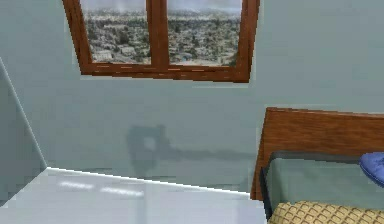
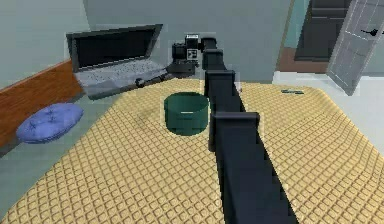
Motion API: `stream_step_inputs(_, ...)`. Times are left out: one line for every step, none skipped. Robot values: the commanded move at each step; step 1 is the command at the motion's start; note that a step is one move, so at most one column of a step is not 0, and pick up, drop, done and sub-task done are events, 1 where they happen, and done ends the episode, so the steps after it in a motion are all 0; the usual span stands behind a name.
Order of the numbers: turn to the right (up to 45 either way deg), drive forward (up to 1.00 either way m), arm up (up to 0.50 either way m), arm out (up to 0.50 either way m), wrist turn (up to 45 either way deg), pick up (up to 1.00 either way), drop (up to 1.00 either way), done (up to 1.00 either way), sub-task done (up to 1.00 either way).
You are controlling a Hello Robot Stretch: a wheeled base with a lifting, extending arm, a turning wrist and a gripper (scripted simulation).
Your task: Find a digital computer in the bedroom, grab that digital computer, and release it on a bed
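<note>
An open grey laptop [image 2: 115, 58] with a dark screen is at the far left of the bed [image 2: 110, 170], over the edge of its tan quilted cover. The arm [image 2: 235, 125] reaches across the bed, and my gripper [image 2: 170, 70] ends right at the laptop's right corner. I cannot tell whether the gripper holds the laptop or whether the laptop rests on the cover. In the forward view the bed's brown headboard [image 1: 320, 125] and grey-green sheet stand at the lower right.
A dark green round container [image 2: 185, 112] stands on the cover just left of the arm. A blue pillow [image 2: 48, 122] lies at the bed's left. A wood-framed window [image 1: 160, 38] is on the wall ahead, a white floor [image 1: 120, 200] below. A dark doorway [image 2: 325, 30] is at the far right.
</note>
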Motion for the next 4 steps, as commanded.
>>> stream_step_inputs(0.0, 0.00, 0.00, 0.00, 30.0, 0.00, 0.00, 0.00, 0.00)
stream_step_inputs(0.0, 0.00, -0.22, 0.00, 0.0, 0.00, 0.00, 0.00, 0.00)
stream_step_inputs(0.0, 0.00, -0.32, 0.00, 0.0, 0.00, 0.00, 0.00, 0.00)
stream_step_inputs(0.0, 0.00, 0.00, 0.00, 0.0, 0.00, 1.00, 0.00, 0.00)
